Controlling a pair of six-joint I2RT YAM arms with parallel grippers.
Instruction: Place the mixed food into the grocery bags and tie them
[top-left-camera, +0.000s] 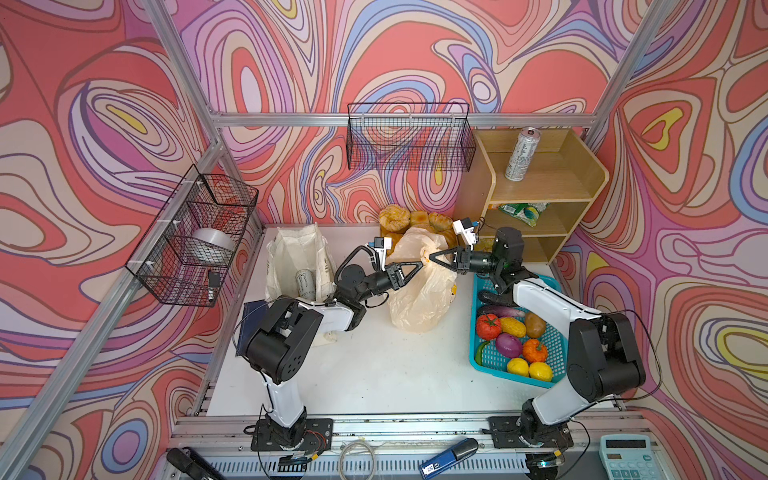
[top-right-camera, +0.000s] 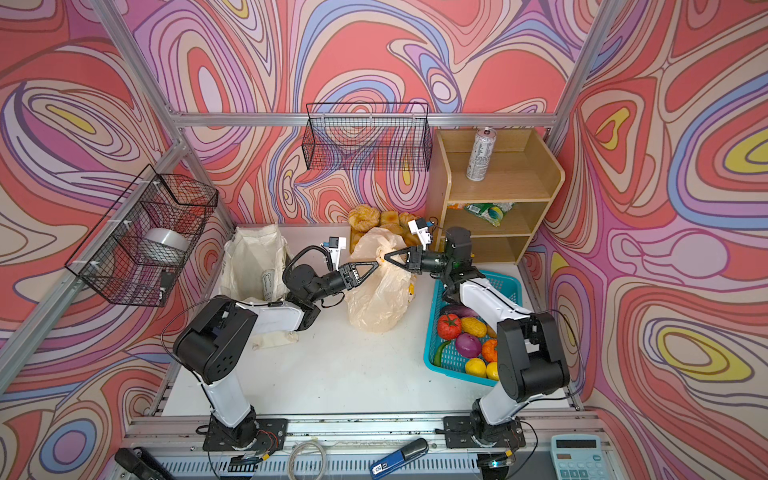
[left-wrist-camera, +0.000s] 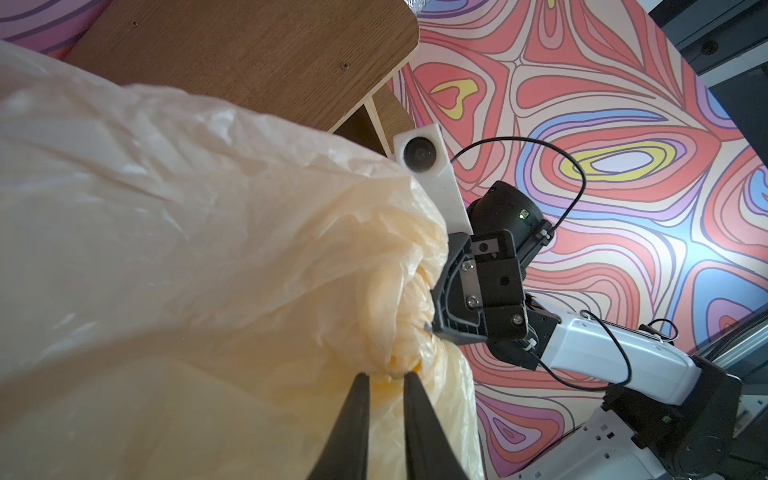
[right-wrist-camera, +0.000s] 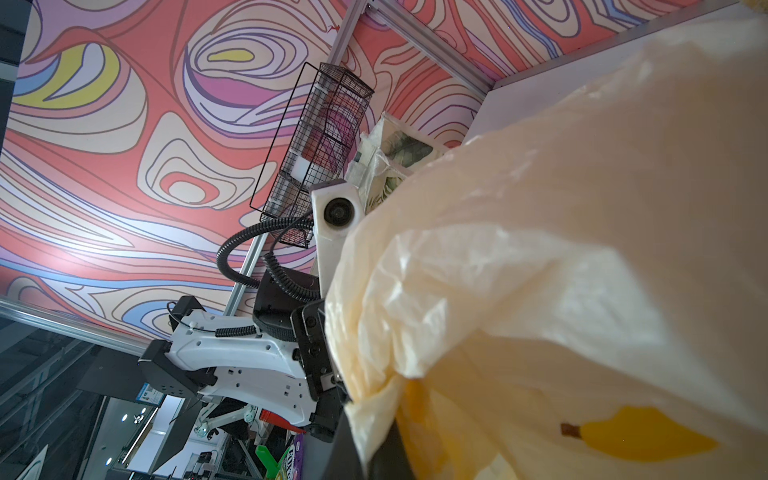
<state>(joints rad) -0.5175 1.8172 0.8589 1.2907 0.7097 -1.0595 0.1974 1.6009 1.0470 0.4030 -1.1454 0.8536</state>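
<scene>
Plastic bag: cream, translucent, banana-printed; left fingers part open beside bunched neck, right fingers pinching it.

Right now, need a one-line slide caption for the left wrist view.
Right gripper pinches the gathered neck of the cream plastic bag, left gripper part open at the opposite side, wooden shelf behind.

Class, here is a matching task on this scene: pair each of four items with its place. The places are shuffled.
Items:
1. snack packet
2. lemons
3. bread rolls
4. tape roll

Places:
A. in the teal basket
B. in the wire basket on the left wall
C. on the middle level of the wooden shelf
D. at the back of the table, behind the plastic bag

Pairs: 1-C, 2-A, 3-D, 4-B
</scene>
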